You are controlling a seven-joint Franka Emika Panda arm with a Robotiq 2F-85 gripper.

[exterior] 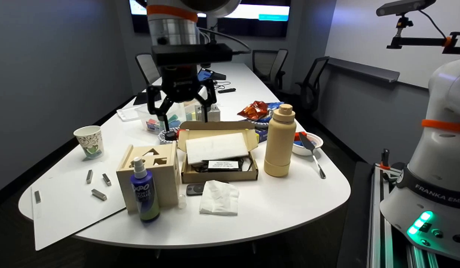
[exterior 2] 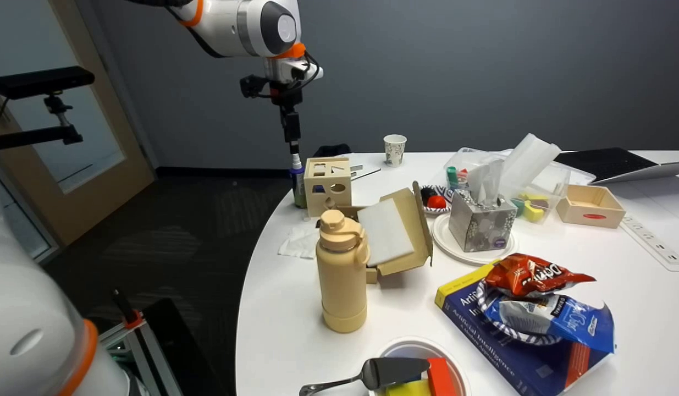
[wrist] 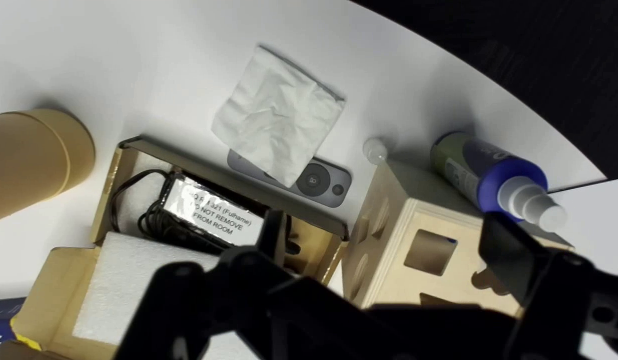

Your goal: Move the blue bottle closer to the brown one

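At the rounded edge of the desk (exterior: 289, 212), the blue Expo whiteboard spray bottle (exterior: 146, 199) stands upright just beside the wooden shape-sorter box (exterior: 167, 188), well apart from the tan water bottle (exterior: 279, 145). The end effector (exterior: 186, 124) hangs above the desk, spread wide and holding nothing. With that box so close, a slightly misaligned descent could strike it or nudge the bottle over the edge. A grip on the slim nozzle (exterior: 140, 170) might slip; a low carry could clip the open cardboard box (exterior: 222, 177).
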